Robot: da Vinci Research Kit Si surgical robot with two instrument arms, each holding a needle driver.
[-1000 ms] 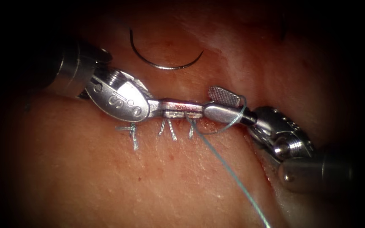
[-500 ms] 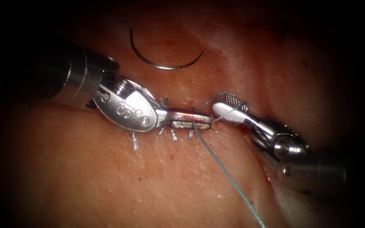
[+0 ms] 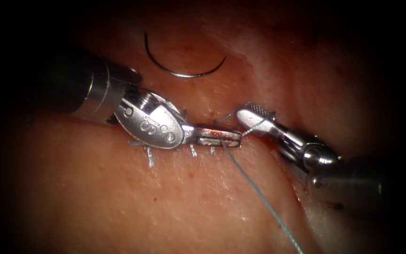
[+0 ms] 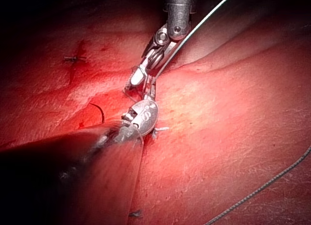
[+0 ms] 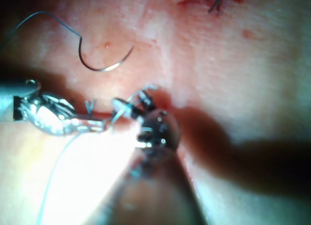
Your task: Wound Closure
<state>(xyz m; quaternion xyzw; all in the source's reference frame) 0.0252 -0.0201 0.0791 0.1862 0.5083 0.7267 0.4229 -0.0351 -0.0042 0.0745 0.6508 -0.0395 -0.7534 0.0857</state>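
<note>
The curved needle [image 3: 184,74] lies loose on the tissue [image 3: 179,202] beyond the cut, held by neither tool; it also shows in the right wrist view as needle [image 5: 99,67]. My left tool [image 3: 233,137] lies along the cut, jaws shut on the pale thread [image 3: 259,193], which trails off toward the near right. Facing it tip to tip, my right tool [image 3: 244,114] has its jaws open, with a turn of thread wound around one jaw. Left tool [image 4: 147,91] and right tool [image 4: 136,80] meet over the cut.
Short cut thread ends of earlier stitches [image 3: 149,156] stick out along the near edge of the cut under the left tool. Another stitch [image 4: 74,58] sits farther along. A loose length of thread [image 4: 262,191] crosses the tissue. Red fluid stains the cut's edges.
The left tool has slid to the right along the cut with the thread. The right tool has drawn back to the right, and the loop around its jaw has shrunk tighter. The needle has not moved.
</note>
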